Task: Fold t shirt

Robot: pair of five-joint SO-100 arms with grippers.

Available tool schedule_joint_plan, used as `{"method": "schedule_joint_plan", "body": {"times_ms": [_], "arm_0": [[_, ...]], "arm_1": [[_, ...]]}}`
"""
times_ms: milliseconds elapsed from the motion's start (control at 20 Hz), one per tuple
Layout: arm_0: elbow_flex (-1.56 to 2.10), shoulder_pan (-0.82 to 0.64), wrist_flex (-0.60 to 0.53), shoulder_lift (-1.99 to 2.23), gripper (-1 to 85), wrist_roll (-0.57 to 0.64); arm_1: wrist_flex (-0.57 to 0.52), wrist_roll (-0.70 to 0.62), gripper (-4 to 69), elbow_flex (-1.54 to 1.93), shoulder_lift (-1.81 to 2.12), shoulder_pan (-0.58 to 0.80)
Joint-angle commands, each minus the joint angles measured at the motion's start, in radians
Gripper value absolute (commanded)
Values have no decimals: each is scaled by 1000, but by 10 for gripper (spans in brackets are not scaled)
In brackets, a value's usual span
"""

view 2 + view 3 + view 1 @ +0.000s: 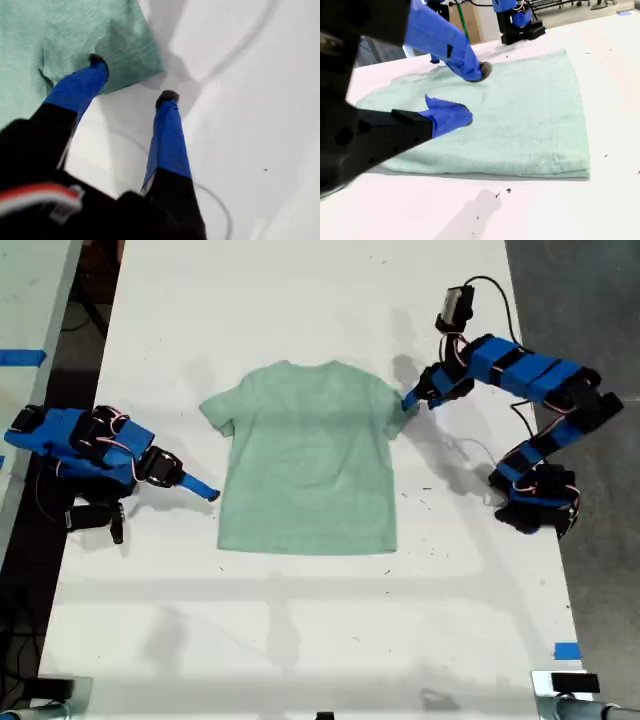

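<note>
Exterior view: the broad white surface [320, 640] runs the length of the frame, and the pale mint-green short-sleeved cloth t shirt [308, 472] lies spread flat near its middle, round neck toward the far end, hem toward the near end, both sleeves out to the sides. Next in size are my two blue-and-black arms. The first arm [530, 390] stands at the exterior view's right, bent over from its base and reaching in to the shirt's sleeve on that side. The second arm [85, 445] sits at the exterior view's left, low over the surface, pointing toward the shirt's side edge and just short of it. My first gripper [132, 80] has its fingers [167, 135] spread apart at the sleeve: in the first wrist view one blue finger rests over the sleeve cloth near its corner, the other is down on the bare surface just beside the sleeve's edge, and no cloth is pinched between them. My second gripper [465, 95] also has its fingers parted, holding nothing; in the second wrist view they hang near the shirt's side edge, with the cloth lying flat beyond them. Small dark specks [425, 490] dot the surface beside the shirt, and bits of blue tape [566, 650] sit at the surface's near edge at the exterior view's right.
</note>
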Motion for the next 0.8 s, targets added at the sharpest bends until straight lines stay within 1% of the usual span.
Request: {"method": "schedule_joint_plan", "body": {"times_ms": [0,50,200,250,300,400,500,650,750], "arm_0": [[8,-5,2,6,101,9],[8,-5,2,6,101,9],[8,-5,2,6,101,9],[8,-5,2,6,101,9],[8,-5,2,6,101,9],[8,-5,2,6,101,9],[8,-5,2,6,101,9],[8,-5,2,6,101,9],[8,-5,2,6,101,9]], "arm_1": [[-110,-31,235,-55,-80,17],[-133,-43,241,-67,-124,14],[-138,-55,243,-97,-183,15],[-132,-46,109,-95,-195,21],[-120,-23,3,-94,-201,32],[-91,-3,5,-103,-179,43],[-58,-6,5,-126,-94,18],[32,-17,5,-262,12,-86],[57,-9,5,-368,49,-186]]}}
